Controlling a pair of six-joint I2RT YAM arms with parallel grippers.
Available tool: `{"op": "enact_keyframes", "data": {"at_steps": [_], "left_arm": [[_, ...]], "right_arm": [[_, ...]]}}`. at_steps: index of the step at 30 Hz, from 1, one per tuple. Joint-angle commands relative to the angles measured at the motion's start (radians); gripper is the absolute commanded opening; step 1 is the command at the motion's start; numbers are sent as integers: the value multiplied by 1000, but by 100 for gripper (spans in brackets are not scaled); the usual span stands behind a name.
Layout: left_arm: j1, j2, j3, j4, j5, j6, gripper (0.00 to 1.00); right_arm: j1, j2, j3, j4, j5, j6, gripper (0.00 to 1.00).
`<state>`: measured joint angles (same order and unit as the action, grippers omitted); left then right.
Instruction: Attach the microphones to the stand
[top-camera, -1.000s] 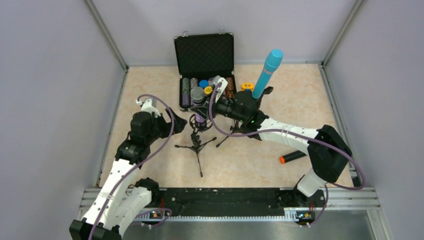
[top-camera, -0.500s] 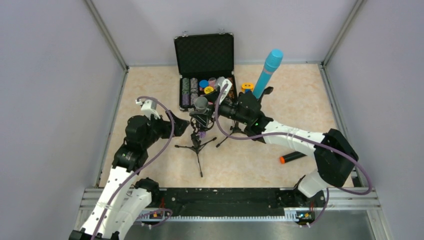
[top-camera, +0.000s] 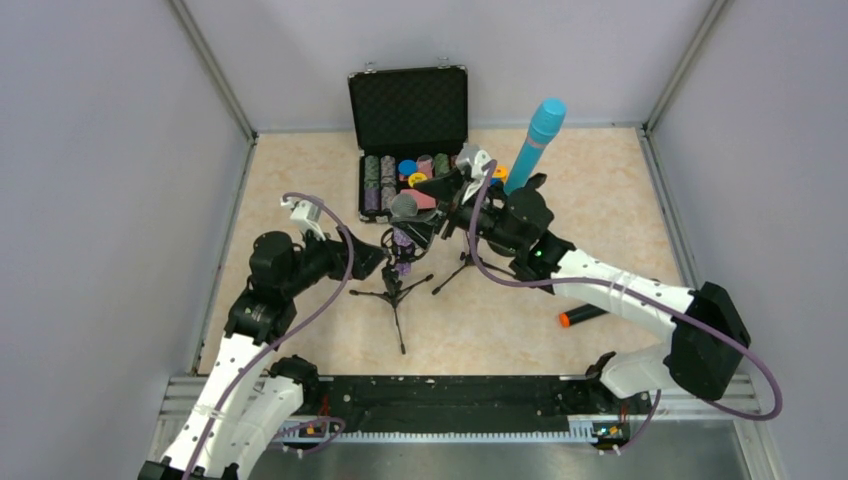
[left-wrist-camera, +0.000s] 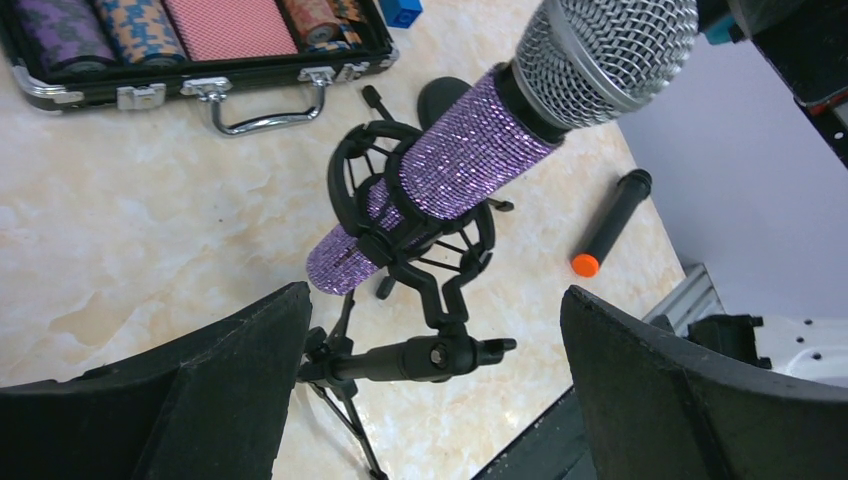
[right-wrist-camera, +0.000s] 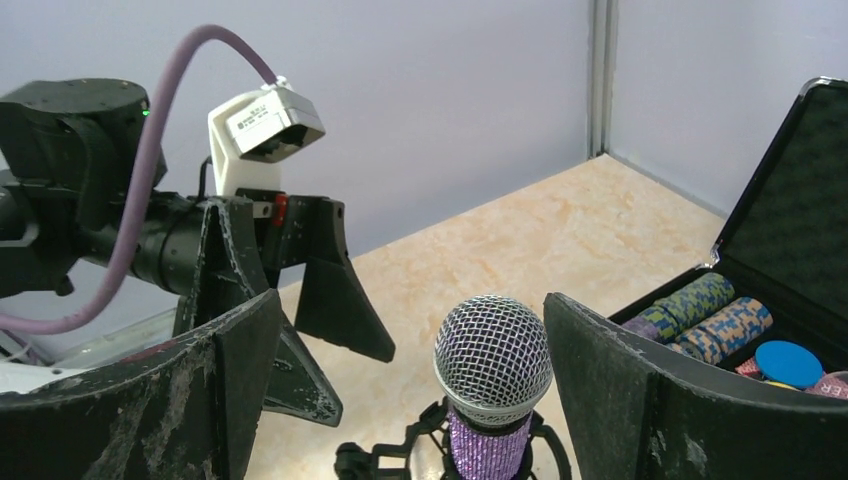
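purple microphone (left-wrist-camera: 450, 165) — seated in stand (left-wrist-camera: 415, 355), axis tilted, mesh head uppermost | left gripper (left-wrist-camera: 430, 310) fingers apart | right gripper (right-wrist-camera: 410, 330) fingers apart

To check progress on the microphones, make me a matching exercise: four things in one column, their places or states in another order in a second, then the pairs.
1. cyan microphone
2. purple microphone
3. black microphone
4. case

A. lying flat on the table
B. open, chips inside
C. clipped in a stand, tilted, grey mesh head up
D. sticking up at the back, tallest thing

Pairs: 1-D, 2-C, 3-A, 4-B
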<state>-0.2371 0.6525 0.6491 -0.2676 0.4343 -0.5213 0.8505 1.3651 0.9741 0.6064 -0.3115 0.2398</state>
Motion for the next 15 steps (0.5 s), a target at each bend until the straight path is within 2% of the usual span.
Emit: {"op": "enact_keyframes", "data": {"at_steps": [1,5,8,12,15], "left_arm": [[-1,-3,14,54,106,12,99],[-17,19,35,4,106,30,99],[-48,27,54,-31,53,49,99],[-128,43,79,-68,-64,77,99],[-240,78,117,-122,-206,108,99]], "right_arm": [[11,-78,-8,-48,7,54,99],[10,-131,-48,-72,21,84,99],[10,-177,-88,-82,28,97,99],[10,-216,-133,-105,44,105,99],[10,-229,-152,-126,48,111,99]]}}
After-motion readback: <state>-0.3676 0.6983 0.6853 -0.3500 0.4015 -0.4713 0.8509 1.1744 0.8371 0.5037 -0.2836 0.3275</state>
